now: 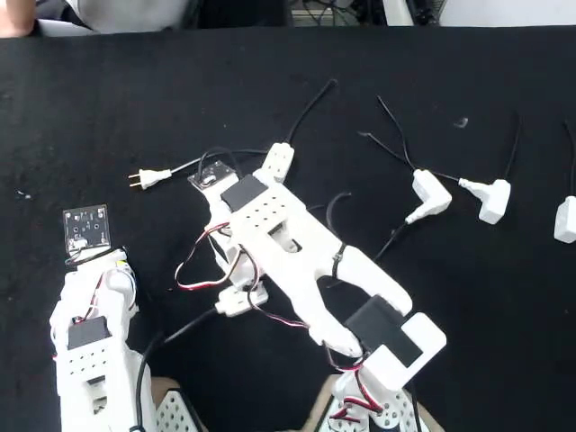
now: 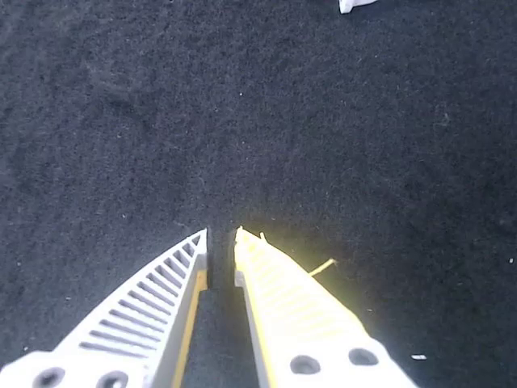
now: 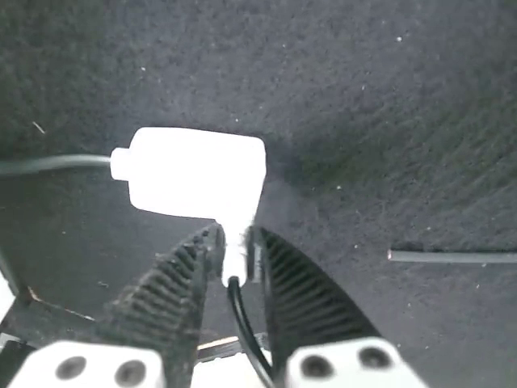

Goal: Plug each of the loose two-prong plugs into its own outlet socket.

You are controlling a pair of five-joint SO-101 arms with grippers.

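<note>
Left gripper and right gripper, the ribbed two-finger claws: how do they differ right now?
The left gripper is shut on nothing over the black tabletop; the right gripper is shut on a small white plug with a black cord. The left gripper sits by the table's left edge; the right gripper is at mid-table, its plug against a white socket block. Both have ribbed fingers, closed.

Matt, fuzzy tablecloth point(image 1: 90, 90) (plug point(image 3: 234, 257) perhaps plastic)

White plug point(image 3: 234, 255) and socket point(image 3: 194, 174), black cord point(image 3: 242, 319), black table point(image 1: 90, 108), white arms point(image 1: 297, 243), red wires point(image 1: 200, 286).
</note>
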